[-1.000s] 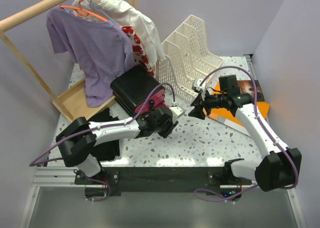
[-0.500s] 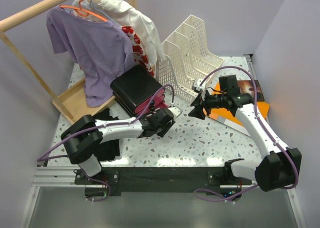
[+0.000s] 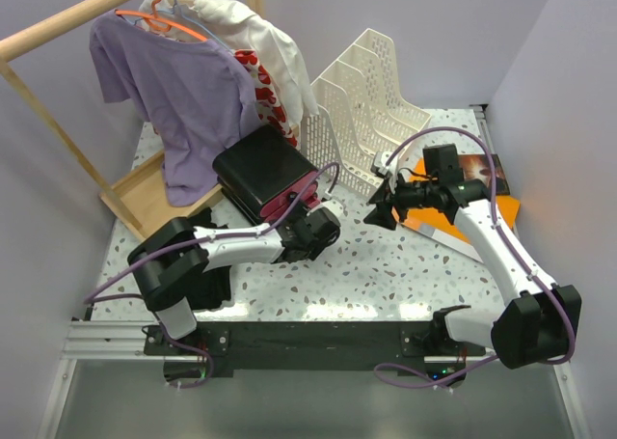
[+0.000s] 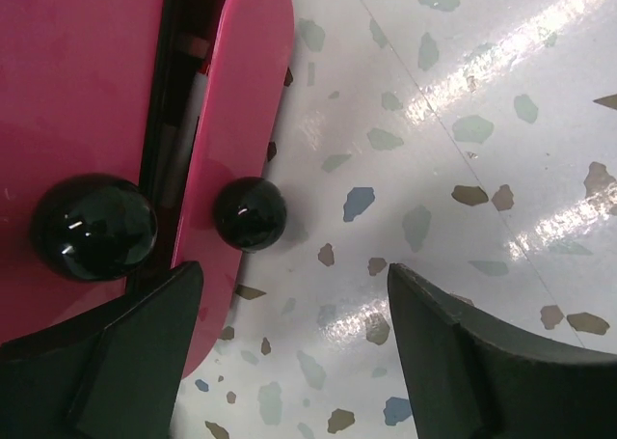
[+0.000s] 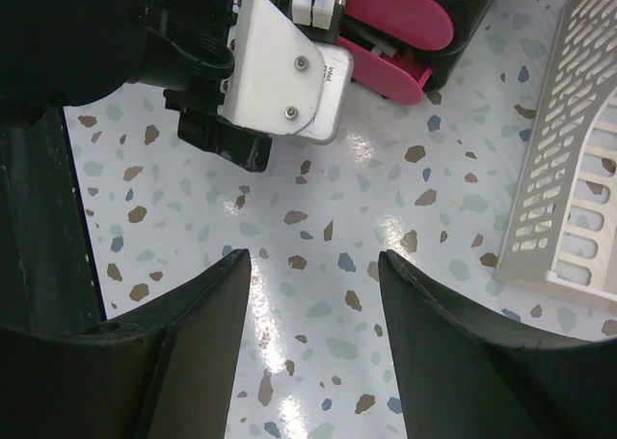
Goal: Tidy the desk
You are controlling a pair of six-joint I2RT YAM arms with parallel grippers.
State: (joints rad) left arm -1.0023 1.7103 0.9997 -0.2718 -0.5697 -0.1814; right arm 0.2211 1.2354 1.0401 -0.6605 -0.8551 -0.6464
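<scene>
The desk [image 3: 386,265] is a white speckled tabletop. A black box [image 3: 262,167] with pink drawer fronts lies left of centre. In the left wrist view the pink drawer fronts show two black round knobs [image 4: 249,212] and a dark slit. My left gripper [image 3: 323,229] is open at the box's near edge. Its jaws [image 4: 294,270] stand wide over bare desk [image 4: 434,169], the left finger [image 4: 116,352] overlapping the pink rim. My right gripper [image 3: 378,212] hangs open over the desk [image 5: 318,342] with nothing between its fingers [image 5: 315,256].
A white perforated file rack [image 3: 362,101] stands behind the grippers. Orange and dark books [image 3: 468,212] lie under the right arm. At the back left a wooden clothes rack [image 3: 145,193] carries a purple shirt [image 3: 178,101] and a white garment [image 3: 260,43]. Black cloth [image 3: 207,270] lies front left.
My left gripper's jaws have spread wide and the left arm's elbow has shifted right. The right arm has not moved.
</scene>
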